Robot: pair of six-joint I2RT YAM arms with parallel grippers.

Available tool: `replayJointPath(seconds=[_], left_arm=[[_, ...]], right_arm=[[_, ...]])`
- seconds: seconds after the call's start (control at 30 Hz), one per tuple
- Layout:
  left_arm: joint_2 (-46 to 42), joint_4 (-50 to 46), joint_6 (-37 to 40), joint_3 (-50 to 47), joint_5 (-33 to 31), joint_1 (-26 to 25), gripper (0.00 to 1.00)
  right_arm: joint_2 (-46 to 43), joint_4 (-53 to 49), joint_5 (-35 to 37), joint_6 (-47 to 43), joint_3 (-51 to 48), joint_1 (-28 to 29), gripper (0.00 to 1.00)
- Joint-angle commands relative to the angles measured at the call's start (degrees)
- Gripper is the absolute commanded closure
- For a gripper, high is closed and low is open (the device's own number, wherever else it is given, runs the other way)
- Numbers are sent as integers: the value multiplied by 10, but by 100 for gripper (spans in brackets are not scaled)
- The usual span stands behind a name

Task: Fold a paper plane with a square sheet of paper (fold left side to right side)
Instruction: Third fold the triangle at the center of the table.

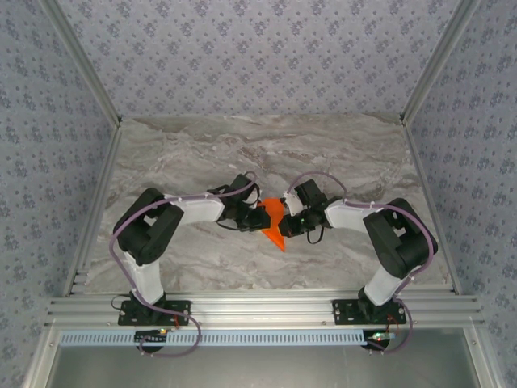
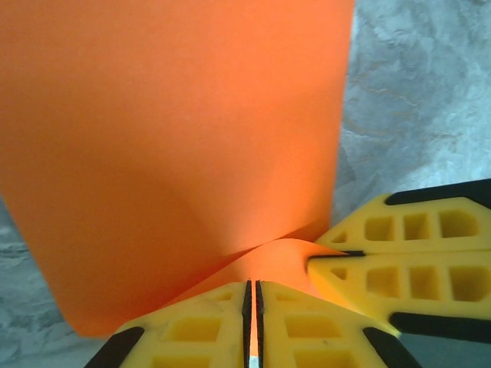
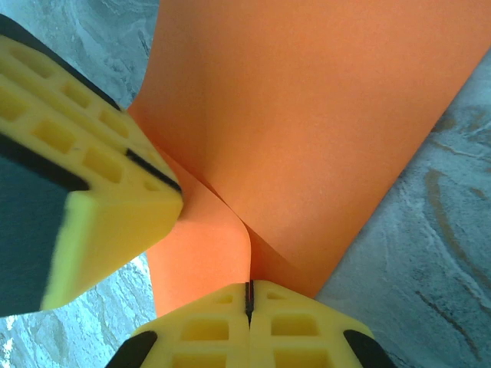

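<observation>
Currently orange paper (image 1: 275, 224) pinched mid-table: left gripper (image 2: 253, 307) closing on it, right gripper (image 3: 248, 299) clenched on it, fingertips nearly touching.

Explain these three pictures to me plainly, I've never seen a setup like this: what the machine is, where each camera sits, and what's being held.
This is a robot with two arms bolted at the near edge of a grey marbled table. The overhead picture looks down from above and behind them. The other two come from cameras on each wrist, looking along the yellow fingers. The left gripper and right gripper meet mid-table. The left is still closing and the right is shut on the orange-red sheet of paper, partly folded and lifted. In the left wrist view the left gripper is about to pinch the paper at its edge; the right gripper already pinches the paper.
</observation>
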Motion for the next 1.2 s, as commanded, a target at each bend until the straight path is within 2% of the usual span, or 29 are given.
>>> replayJointPath(seconds=[0.0, 0.27, 0.43, 0.53, 0.63, 0.87, 1.17], left_arm=[[19, 2, 0, -6, -19, -3, 88], [32, -13, 0, -12, -33, -2, 89], [32, -13, -1, -23, -38, -2, 90], [31, -12, -1, -23, -38, -3, 90], [30, -14, -1, -23, -39, -2, 90], [29, -18, 1, -20, -39, -2, 90], [30, -18, 1, -20, -39, -3, 91]], right_arm=[[27, -48, 25, -12, -7, 8, 98], [1, -62, 12, -7, 21, -3, 93], [-43, -89, 11, -3, 53, -27, 74], [-67, -109, 10, -4, 56, -33, 68], [-84, -124, -18, -1, 48, -32, 68], [-93, -74, -149, 59, -3, -4, 76], [-42, -76, -149, 59, -4, 15, 76]])
